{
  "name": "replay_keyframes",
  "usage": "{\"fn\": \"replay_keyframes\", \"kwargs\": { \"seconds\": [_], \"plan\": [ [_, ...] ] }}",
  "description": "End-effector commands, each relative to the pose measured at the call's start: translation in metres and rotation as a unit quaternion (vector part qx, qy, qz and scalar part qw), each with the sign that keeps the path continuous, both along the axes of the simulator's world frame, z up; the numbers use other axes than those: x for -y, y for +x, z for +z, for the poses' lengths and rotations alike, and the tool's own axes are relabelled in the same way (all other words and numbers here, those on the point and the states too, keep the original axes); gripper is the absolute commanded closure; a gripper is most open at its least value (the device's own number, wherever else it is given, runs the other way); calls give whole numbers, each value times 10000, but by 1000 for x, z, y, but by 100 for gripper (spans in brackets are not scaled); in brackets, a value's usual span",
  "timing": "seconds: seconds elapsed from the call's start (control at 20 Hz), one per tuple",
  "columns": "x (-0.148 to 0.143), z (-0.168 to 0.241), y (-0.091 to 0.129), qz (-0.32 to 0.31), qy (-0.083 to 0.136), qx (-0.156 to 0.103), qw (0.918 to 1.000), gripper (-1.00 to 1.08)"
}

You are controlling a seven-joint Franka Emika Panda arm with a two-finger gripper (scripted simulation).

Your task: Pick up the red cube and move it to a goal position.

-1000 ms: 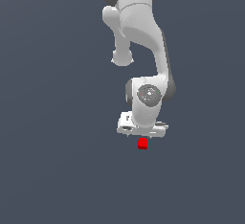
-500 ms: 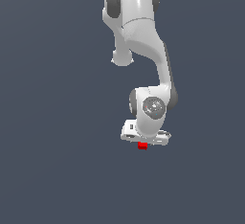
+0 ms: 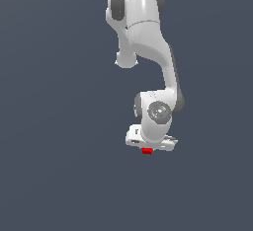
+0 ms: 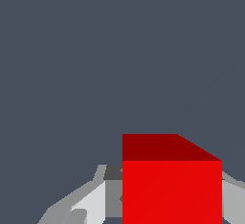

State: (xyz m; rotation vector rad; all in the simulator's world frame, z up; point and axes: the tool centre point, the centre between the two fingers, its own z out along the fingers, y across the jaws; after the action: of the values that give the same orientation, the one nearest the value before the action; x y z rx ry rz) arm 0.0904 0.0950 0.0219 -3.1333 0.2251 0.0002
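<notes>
Grey floor [image 3: 54, 175], red cube [image 4: 171, 184] between gripper [image 4: 162, 204] fingers

Glossy white arm [image 3: 148, 42], rounded links, dark grey joint caps, a round grey wrist disc, boxy white gripper [image 3: 148, 147].

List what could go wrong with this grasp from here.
1. The red cube sits between the fingers, but contact isn't visible; lifting before a firm closure could drop it.
2. In the exterior view the gripper hides most of the cube, so the hold can't be checked there.
</notes>
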Motion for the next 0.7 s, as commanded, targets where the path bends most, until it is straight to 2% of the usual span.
{"fn": "replay_keyframes", "kwargs": {
  "seconds": [0.0, 0.65],
  "plan": [
    [0, 0, 0, -3, -1, 2, 10000, 108],
    [2, 1, -9, -1, 0, 0, 10000, 108]
  ]
}}
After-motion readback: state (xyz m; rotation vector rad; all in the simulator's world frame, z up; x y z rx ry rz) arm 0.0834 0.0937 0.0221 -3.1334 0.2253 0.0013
